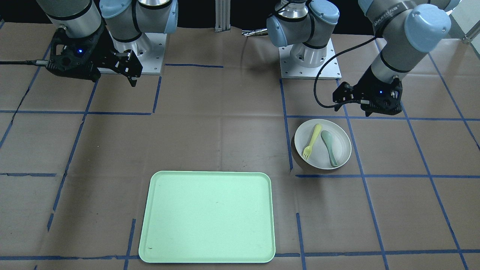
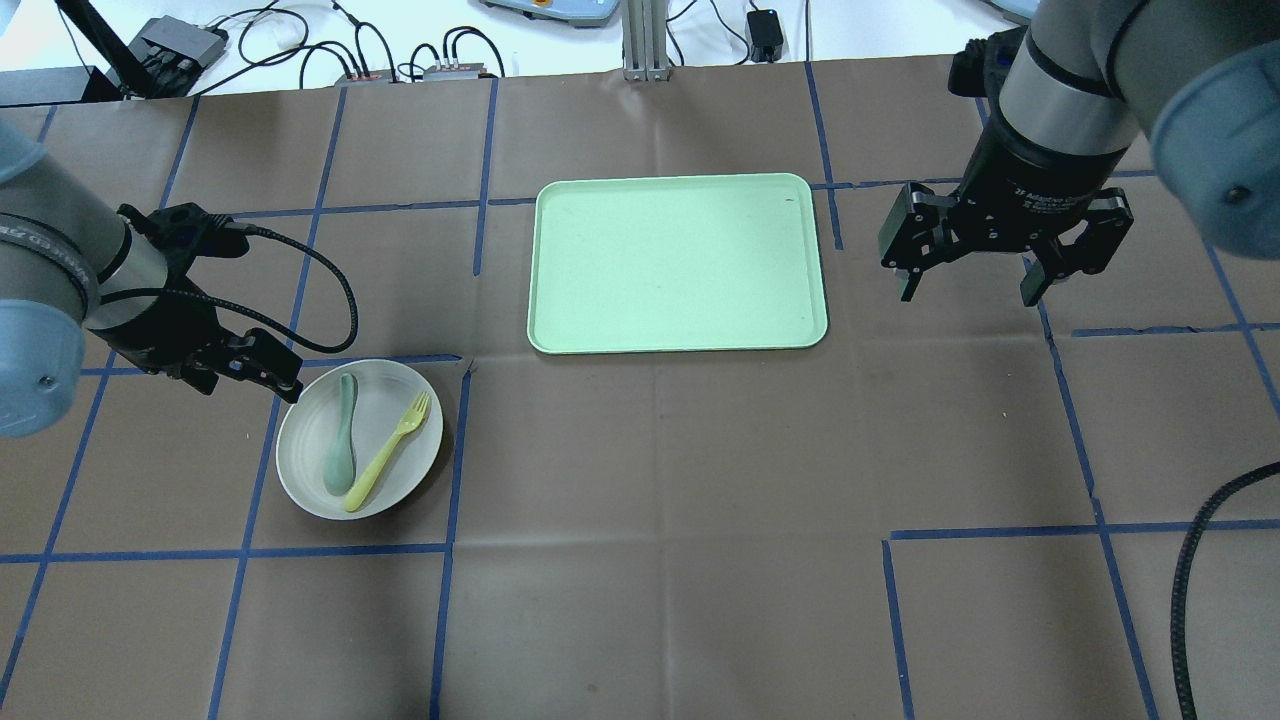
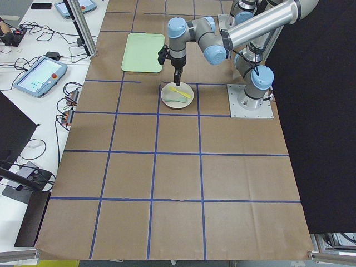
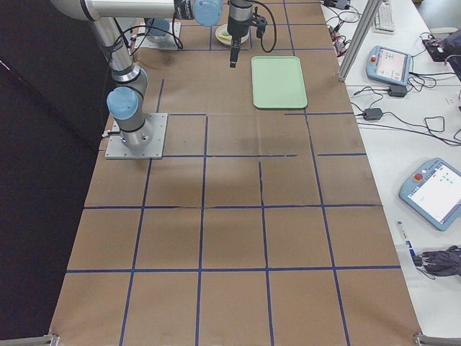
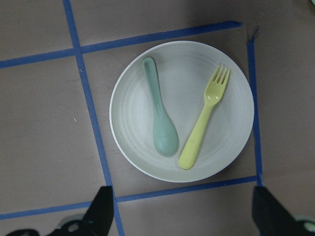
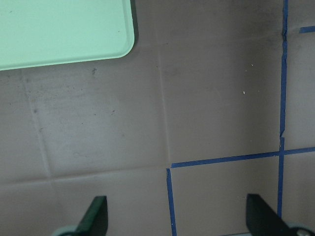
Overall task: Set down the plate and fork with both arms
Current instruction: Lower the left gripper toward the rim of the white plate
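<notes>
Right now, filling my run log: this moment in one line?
plate: fork, spoon on it | left gripper: open by plate | right gripper: open beside tray

On table [image 2: 700, 500], robot's left side: plate [image 2: 300, 450], nearer robot than tray [image 2: 677, 262]. In plate: spoon [image 2: 340, 440] on left, fork [image 2: 388, 452] on right. Spoon bowl and fork handle end just beside each other at near side; spoon handle and tines spread apart toward far side. Tray at centre, farther out, well apart from plate. Close to plate, raised: left gripper [image 2: 250, 380]. Right of tray, over bare table: right gripper [image 2: 968, 297].
</notes>
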Tool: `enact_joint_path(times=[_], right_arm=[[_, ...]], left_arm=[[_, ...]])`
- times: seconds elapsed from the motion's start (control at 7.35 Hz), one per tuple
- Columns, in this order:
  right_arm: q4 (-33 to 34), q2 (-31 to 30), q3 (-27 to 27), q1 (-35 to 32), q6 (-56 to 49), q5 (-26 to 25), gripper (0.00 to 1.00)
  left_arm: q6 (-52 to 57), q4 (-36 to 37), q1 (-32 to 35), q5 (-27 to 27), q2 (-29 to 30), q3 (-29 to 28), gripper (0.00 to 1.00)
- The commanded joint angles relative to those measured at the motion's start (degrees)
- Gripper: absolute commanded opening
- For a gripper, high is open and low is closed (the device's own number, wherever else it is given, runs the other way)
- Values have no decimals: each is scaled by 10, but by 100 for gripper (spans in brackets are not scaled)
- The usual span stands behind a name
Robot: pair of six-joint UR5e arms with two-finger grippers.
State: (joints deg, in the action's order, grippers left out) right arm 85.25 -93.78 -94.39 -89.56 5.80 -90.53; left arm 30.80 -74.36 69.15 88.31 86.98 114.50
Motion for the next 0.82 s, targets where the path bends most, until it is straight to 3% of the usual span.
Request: enact_joint_path(times=[0.0,0.27,0.68], right_arm=[[0,0,0,0,0,0,100],[0,0,0,0,0,0,100],[0,0,0,0,0,0,100]], left_arm=[[66,11,-31,-24,59,1,100],[124,79,-37,-24,112,3,100],[123,86,-67,-24,170,0,100]])
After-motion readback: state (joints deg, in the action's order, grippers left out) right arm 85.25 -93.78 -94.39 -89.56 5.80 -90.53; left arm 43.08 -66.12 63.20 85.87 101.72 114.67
